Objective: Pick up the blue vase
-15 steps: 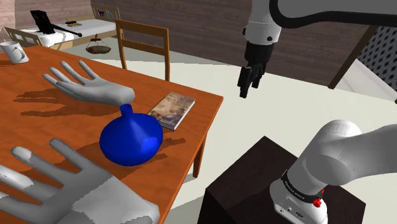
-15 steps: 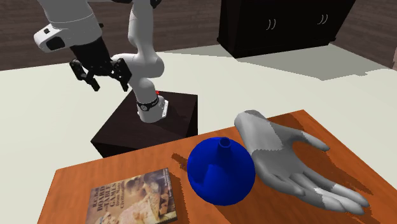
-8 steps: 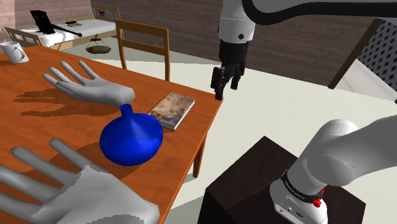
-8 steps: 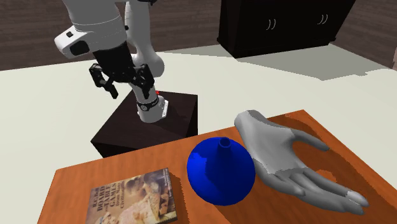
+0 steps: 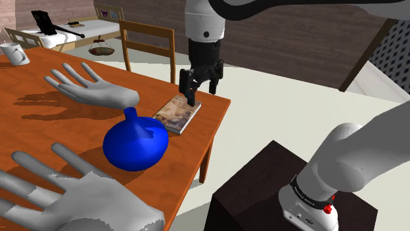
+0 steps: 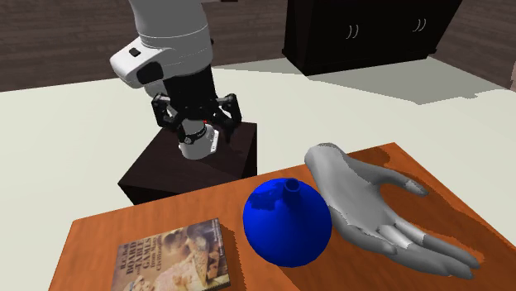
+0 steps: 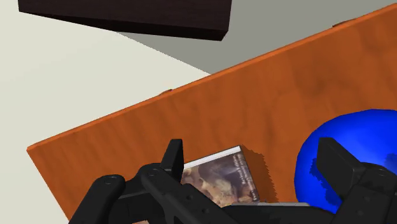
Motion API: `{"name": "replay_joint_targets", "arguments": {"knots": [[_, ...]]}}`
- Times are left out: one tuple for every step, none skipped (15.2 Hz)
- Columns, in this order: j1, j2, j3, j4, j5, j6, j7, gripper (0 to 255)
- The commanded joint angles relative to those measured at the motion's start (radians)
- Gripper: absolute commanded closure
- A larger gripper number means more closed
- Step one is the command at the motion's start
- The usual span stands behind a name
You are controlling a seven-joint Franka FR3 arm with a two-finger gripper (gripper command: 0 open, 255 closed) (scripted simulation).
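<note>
The surface (image 5: 190, 147) is a broad orange-brown top, and the danger starts with its near edge. The arm comes in over that edge, and anything knocked toward the stand has little room before it drops off.

Two pale grey model hands lie on the surface. One big hand (image 5: 79, 203) is in the shoulder view's lower left. It lies close against the blue vase (image 6: 287, 221), and I cannot tell whether they touch. A sideways sweep or a wide approach from that side would likely catch it and shove the vase along.

The vase stands upright near the middle of the surface, between the two hands, with a round belly and a short narrow neck. The belly looks too fat for a sure grip, so fingers closing on its curve could squeeze it out and set it rolling. The neck seems the safer hold, but it is a small target.

The book (image 5: 177, 113) lies flat just beside the vase on the arm's side. Descending too soon would put a finger on its cover rather than around the vase.

The pincer (image 5: 197, 92) hangs above the book and the surface's edge, spread wide and holding nothing. In the wrist view the vase sits off behind one finger (image 7: 337, 167), not between the two, so closing from this line would likely only graze it.
</note>
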Motion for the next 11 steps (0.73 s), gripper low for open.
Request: {"name": "replay_joint_targets", "arguments": {"knots": [[0.002, 0.067, 0.037, 0.067, -0.013, 0.006, 0.050, 0], [0.003, 0.102, 0.056, 0.102, -0.022, 0.007, 0.076, 0], [0.006, 0.138, 0.074, 0.139, -0.034, 0.008, 0.103, 0], [0.009, 0.175, 0.093, 0.177, -0.048, 0.008, 0.131, 0], [0.014, 0.214, 0.111, 0.217, -0.064, 0.007, 0.159, 0], [0.019, 0.254, 0.128, 0.258, -0.082, 0.004, 0.188, 0], [0.027, 0.296, 0.145, 0.301, -0.102, 0.000, 0.217, 0], [0.036, 0.339, 0.161, 0.347, -0.124, -0.006, 0.247, 0], [0.048, 0.384, 0.176, 0.394, -0.149, -0.013, 0.277, 0], [0.063, 0.431, 0.189, 0.444, -0.176, -0.023, 0.307, 0], [0.080, 0.478, 0.200, 0.498, -0.204, -0.034, 0.336, 0]]}}
